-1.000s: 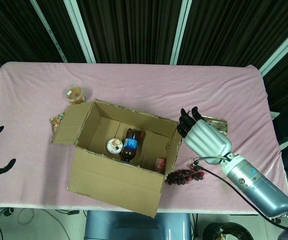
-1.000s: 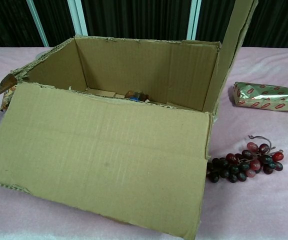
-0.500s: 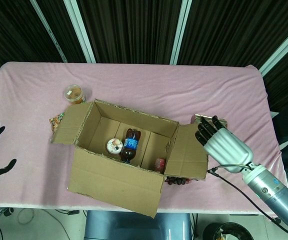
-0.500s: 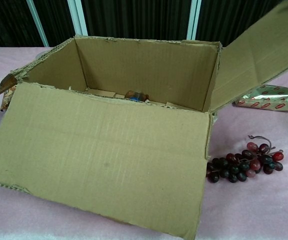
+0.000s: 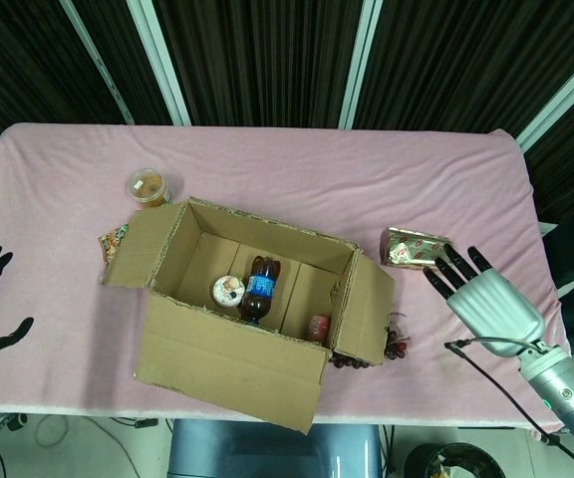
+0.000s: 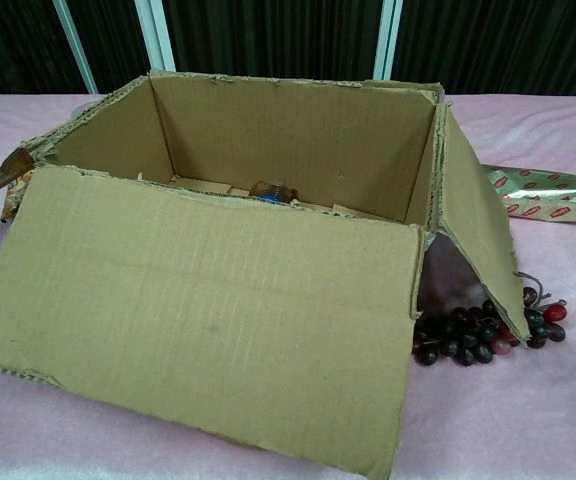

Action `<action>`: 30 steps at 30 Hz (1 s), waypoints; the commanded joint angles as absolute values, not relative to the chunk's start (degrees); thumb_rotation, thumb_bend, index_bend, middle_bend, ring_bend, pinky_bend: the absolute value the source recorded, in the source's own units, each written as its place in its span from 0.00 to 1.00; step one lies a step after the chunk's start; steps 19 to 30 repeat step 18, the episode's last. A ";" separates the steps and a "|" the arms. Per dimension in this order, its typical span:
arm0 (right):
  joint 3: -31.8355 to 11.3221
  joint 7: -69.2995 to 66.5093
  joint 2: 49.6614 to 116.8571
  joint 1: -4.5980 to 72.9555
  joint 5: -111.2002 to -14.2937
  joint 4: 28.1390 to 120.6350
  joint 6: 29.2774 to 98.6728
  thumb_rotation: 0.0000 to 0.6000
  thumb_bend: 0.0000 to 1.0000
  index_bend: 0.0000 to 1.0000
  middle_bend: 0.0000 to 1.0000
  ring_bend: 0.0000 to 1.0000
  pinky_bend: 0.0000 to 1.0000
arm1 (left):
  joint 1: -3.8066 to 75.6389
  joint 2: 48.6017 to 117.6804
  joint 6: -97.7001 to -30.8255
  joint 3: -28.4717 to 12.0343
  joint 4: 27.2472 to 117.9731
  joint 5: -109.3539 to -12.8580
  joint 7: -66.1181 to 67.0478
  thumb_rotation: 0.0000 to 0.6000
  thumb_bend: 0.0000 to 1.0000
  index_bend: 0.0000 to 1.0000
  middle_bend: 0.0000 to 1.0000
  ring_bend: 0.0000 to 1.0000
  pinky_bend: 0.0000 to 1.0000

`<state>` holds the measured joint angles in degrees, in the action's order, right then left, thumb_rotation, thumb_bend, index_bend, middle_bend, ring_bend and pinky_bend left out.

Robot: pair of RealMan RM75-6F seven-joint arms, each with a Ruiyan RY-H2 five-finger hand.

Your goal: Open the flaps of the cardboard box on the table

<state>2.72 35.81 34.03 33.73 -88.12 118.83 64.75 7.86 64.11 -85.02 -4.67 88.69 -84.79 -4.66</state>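
grapes [image 6: 478, 340] | foil packet [image 5: 414, 248] | snack cup [image 5: 149, 186] | bottle [image 5: 260, 289]

Looks like a lab/test rig: my table [image 5: 297, 169] w/ pink cloth, dark slatted wall panels [image 5: 267, 60] behind, cables on floor.

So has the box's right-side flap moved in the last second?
Yes. The right flap has swung outward and down from upright beside the box wall; it now hangs over the grapes, partly covering them. The right hand has drawn back, away from the cardboard box.
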 commanded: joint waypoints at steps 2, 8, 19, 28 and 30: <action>2.11 32.79 42.69 28.07 -86.74 113.58 72.23 1.00 0.19 0.04 0.11 0.06 0.22 | 7.72 63.95 -84.91 -4.27 88.67 -84.94 -3.21 1.00 0.21 0.00 0.00 0.00 0.02; 1.85 26.36 55.92 20.08 -83.64 107.33 81.80 1.00 0.19 0.00 0.00 0.00 0.21 | 7.50 63.39 -83.75 -3.66 90.06 -83.69 1.98 1.00 0.21 0.00 0.00 0.00 0.00; 2.56 14.97 66.93 12.23 -86.71 93.69 90.74 1.00 0.19 0.00 0.00 0.00 0.21 | 7.22 64.79 -85.40 -4.50 90.01 -83.10 5.60 1.00 0.21 0.00 0.00 0.00 0.00; 2.56 14.97 66.93 12.23 -86.71 93.69 90.74 1.00 0.19 0.00 0.00 0.00 0.21 | 7.22 64.79 -85.40 -4.50 90.01 -83.10 5.60 1.00 0.21 0.00 0.00 0.00 0.00; 2.56 14.97 66.93 12.23 -86.71 93.69 90.74 1.00 0.19 0.00 0.00 0.00 0.21 | 7.22 64.79 -85.40 -4.50 90.01 -83.10 5.60 1.00 0.21 0.00 0.00 0.00 0.00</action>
